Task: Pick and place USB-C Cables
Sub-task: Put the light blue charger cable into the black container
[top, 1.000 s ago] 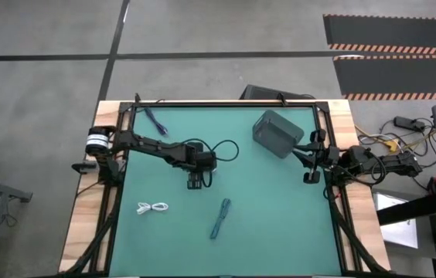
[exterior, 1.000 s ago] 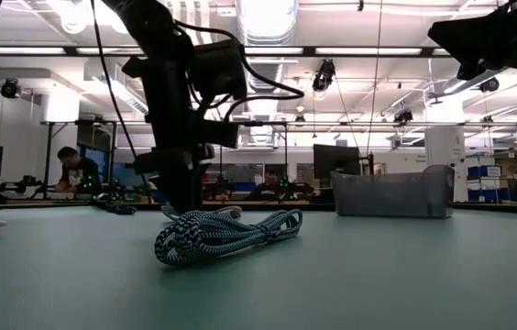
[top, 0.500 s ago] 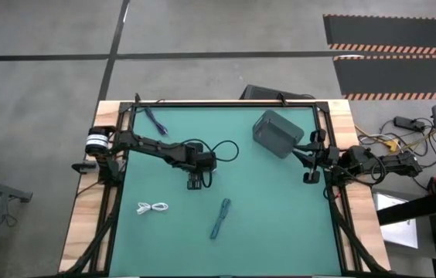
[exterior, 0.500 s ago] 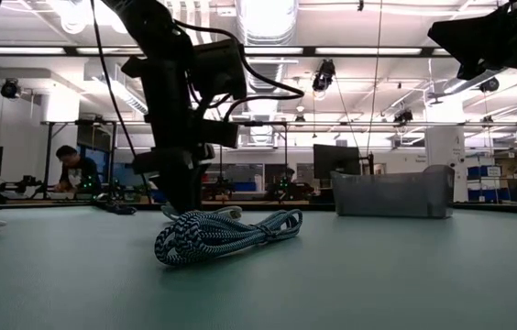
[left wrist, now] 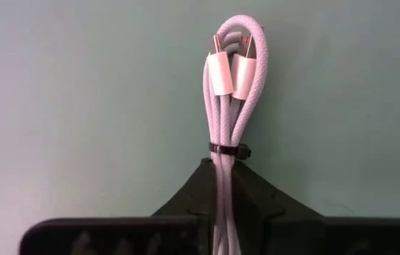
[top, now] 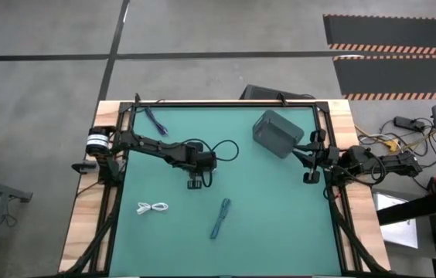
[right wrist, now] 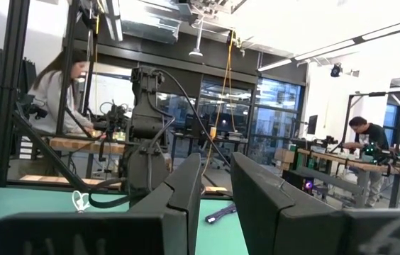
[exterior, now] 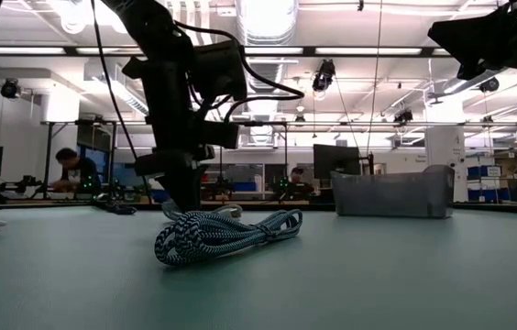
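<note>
Left pincer (left wrist: 227,191), near desk centre: clamped on a white USB-C cable (left wrist: 232,85), gripped below its tie.

Handling: a straight lift is advised, then carriage toward two o'clock.

Right pincer (right wrist: 215,191), parked at three o'clock: fingers apart.

Grey bin (top: 277,133): contents not discernible.

Unplaced: white bundle (top: 153,208), teal cable (top: 219,218), dark blue cable (top: 154,120) at eleven o'clock.

teal-green table mat (top: 264,208) with a pale wood border; white cable bundle (left wrist: 232,106) (thin black tie around it), another white bundle (top: 153,207), a teal-and-white braided bundle (exterior: 222,235), dark blue bundle (top: 154,120), grey bin (top: 277,133).
</note>
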`<state>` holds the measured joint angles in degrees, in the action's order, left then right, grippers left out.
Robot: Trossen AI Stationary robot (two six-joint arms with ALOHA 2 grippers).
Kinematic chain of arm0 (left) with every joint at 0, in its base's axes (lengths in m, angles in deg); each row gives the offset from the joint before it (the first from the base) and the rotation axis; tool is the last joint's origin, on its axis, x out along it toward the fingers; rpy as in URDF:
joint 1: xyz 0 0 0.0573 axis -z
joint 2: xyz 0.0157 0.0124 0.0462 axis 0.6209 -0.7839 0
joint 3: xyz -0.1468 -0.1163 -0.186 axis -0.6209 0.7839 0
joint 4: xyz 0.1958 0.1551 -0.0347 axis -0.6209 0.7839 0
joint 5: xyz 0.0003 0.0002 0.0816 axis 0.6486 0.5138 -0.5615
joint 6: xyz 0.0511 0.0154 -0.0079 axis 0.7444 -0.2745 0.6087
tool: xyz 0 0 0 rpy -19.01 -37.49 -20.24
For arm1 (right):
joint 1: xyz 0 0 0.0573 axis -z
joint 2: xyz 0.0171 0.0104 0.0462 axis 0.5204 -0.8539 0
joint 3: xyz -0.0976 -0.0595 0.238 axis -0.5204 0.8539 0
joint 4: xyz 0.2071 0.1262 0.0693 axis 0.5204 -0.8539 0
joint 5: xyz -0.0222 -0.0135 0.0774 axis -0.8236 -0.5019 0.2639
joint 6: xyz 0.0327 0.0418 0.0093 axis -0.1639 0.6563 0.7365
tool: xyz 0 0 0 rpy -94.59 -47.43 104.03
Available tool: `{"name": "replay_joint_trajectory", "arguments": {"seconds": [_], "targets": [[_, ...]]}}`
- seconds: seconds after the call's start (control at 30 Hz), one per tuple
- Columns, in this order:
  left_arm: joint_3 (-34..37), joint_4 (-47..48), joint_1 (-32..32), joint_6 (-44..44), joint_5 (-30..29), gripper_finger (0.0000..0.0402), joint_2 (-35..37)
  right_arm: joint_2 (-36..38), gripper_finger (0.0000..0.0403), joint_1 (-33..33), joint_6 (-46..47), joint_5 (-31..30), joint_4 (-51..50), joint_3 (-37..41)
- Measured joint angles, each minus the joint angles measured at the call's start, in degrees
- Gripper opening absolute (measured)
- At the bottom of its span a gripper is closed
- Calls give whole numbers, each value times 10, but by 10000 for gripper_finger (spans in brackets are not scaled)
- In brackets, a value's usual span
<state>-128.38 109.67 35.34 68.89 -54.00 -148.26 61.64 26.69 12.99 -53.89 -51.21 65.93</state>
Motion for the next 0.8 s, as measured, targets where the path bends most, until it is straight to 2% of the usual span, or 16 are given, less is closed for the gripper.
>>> {"name": "replay_joint_trajectory", "arguments": {"seconds": [0.33,0.5,0.8], "targets": [[-19,23,2,0,-12,11,2,0,68,0,1,0,0,0],[-66,47,9,6,-14,10,2,0,68,0,11,0,0,0],[-161,39,18,81,-40,9,3,0,68,0,13,0,5,0]]}}
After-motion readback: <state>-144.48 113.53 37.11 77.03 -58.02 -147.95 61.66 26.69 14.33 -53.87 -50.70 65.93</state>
